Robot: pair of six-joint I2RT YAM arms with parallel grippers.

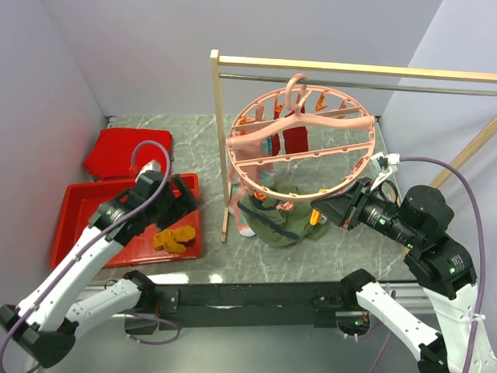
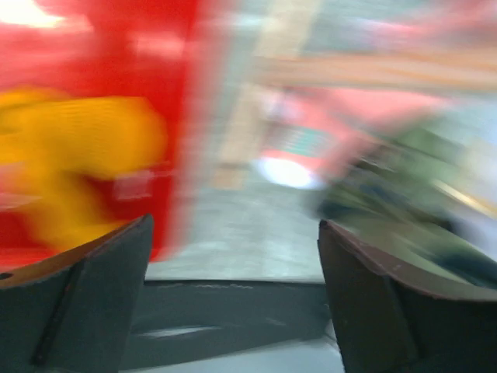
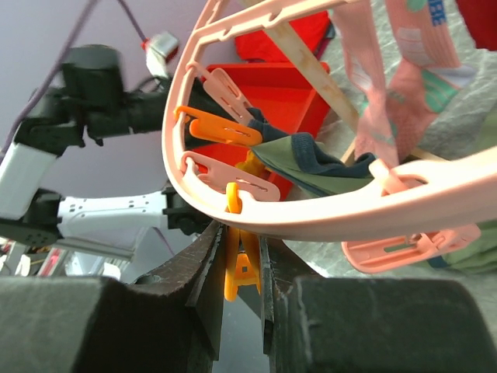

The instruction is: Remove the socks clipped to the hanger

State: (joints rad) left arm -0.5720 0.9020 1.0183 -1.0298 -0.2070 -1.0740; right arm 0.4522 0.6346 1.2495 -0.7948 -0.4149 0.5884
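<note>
Four sock colours show around the hanger (image 1: 311, 120), which hangs tilted by its hook from the rail of the wooden rack (image 1: 215, 132). The red socks (image 1: 291, 141) hang clipped under the hanger's far half. A pink sock w/ teal marks (image 1: 245, 189) hangs at the hanger's left rim. A dark olive sock (image 1: 281, 224) droops below the hanger's near rim. The mustard sock (image 1: 175, 238) is off the hanger, well to its left, lying in the red tray (image 1: 66, 233) on the surface (image 1: 334, 260).

Your right gripper (image 3: 242, 260) is at the hanger's near-right rim, fingers pinched almost together on an orange clip (image 3: 233, 284). Your left gripper (image 2: 233, 256) hovers left of the hanger, over the tray by the mustard sock. Its fingers are spread wide w/ nothing btwn them. That wrist view is badly blurred.
</note>
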